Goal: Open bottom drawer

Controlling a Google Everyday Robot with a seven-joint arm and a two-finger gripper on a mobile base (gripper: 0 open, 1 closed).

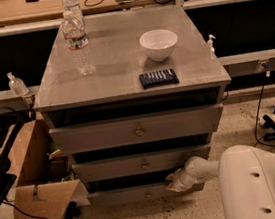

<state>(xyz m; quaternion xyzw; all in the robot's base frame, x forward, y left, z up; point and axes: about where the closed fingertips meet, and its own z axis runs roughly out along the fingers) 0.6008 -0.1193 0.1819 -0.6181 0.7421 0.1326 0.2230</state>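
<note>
A speckled floor and a row of wooden benches are seen behind a grey drawer cabinet. The end effector (173, 182) is placed low at the cabinet's front, at the upper edge of the bottom drawer (121, 195), just right of its small knob (147, 194). Whether it is open or closed cannot be told. The bottom drawer is found under the middle drawer (110, 168), nearest the floor. On the tabletop (116, 64) a white bowl (159, 44), a dark packet (158, 78) and a water bottle (78, 43) are set. A cardboard box (36, 201) is seen at the left.

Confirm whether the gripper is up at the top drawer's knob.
No, the gripper is down low at the front of the bottom drawer, just right of its knob, well below the top drawer.
</note>
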